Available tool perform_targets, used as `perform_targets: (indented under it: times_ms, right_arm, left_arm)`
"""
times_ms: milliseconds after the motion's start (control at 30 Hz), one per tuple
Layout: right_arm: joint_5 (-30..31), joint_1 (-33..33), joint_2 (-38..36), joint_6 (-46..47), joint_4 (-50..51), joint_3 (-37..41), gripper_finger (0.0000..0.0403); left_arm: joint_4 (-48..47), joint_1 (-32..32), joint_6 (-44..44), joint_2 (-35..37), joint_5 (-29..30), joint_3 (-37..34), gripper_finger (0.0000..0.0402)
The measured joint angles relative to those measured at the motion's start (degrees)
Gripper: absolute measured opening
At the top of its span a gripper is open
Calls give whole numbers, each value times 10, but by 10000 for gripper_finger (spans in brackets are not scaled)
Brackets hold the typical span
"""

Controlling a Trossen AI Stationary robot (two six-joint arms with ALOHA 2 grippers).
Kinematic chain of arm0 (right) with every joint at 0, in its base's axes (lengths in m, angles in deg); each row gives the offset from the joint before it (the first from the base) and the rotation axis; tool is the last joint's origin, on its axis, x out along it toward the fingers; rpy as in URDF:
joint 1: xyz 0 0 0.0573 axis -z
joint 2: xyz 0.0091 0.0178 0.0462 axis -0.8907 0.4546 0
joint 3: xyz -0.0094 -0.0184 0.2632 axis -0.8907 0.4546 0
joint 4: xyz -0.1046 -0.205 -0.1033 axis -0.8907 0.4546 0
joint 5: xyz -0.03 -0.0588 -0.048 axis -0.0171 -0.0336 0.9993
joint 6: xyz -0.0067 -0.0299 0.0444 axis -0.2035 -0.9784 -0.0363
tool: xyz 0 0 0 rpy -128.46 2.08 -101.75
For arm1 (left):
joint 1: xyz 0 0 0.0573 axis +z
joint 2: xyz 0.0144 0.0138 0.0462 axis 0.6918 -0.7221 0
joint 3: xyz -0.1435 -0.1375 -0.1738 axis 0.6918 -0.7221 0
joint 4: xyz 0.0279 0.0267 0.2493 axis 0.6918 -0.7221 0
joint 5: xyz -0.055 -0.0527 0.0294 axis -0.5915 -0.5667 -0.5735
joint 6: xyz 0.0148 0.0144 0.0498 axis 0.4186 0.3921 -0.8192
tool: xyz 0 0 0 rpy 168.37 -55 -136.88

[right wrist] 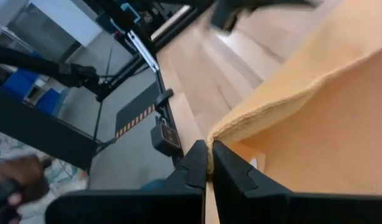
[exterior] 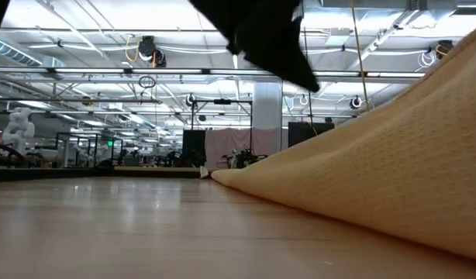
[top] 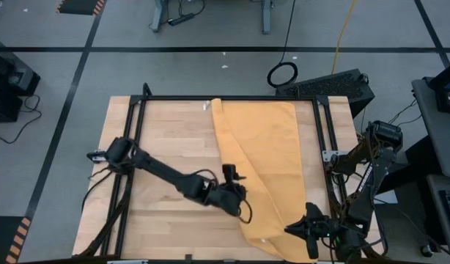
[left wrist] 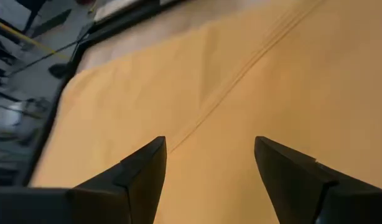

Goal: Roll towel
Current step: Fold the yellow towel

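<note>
The right gripper (right wrist: pixel 209 163) is seen with its two dark fingers pressed together on the edge of the towel (right wrist: pixel 315 106) — the yellow hem is pinched between them. From that pinch the cloth is lifted and spread away in a fold, a second layer hanging under it. Beyond it the wooden table (right wrist: pixel 203 68) is shown, bordered by a black frame (right wrist: pixel 144 53). Part of a person's hand (right wrist: pixel 13 177) is glimpsed over the grey floor (right wrist: pixel 110 99) — blurred.
</note>
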Motion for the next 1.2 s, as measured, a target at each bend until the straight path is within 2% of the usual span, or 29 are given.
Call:
perform_targets:
  times_ms: [100, 200, 267, 333, 433, 500, 567, 733, 800, 867, 1033, 1200]
  right_arm:
    - [-29, 0, 0, 0, 8, 0, 4]
    - [-39, 0, 0, 0, 10, 0, 4]
    - [-37, 1, 0, 0, 12, 0, 4]
    - [-37, 1, 0, 0, 12, 0, 4]
    - [-36, 1, 0, 0, 12, 0, 4]
    - [-35, 1, 0, 1, 12, 0, 4]
    - [-35, 1, 0, 3, 15, 0, 4]
    - [-35, 1, -1, 4, 32, 0, 4]
    - [-34, 1, -1, 8, 43, 0, 4]
    - [-34, 3, -1, 19, 53, 0, 4]
    - [-26, 15, -1, 35, 68, 0, 4]
    - [-20, 30, -1, 31, 72, 0, 4]
  left_arm:
    - [-59, 33, -48, 22, -26, -1, 248]
    - [-125, 77, -85, 43, -115, 1, 248]
    - [-153, 112, -126, 47, -148, -1, 248]
    - [-175, 145, -182, 59, -134, -1, 248]
    - [-200, 188, -256, 68, -46, 1, 248]
    - [-231, 225, -309, 68, -36, -1, 248]
    - [-221, 278, -343, 67, -102, -1, 248]
    - [-141, 406, -361, 56, -358, -1, 248]
    - [-87, 440, -359, 43, -420, -1, 247]
    - [-58, 466, -349, 29, -456, 0, 238]
    - [-101, 489, -339, -9, -453, 0, 194]
    - [-120, 500, -340, -47, -372, 0, 144]
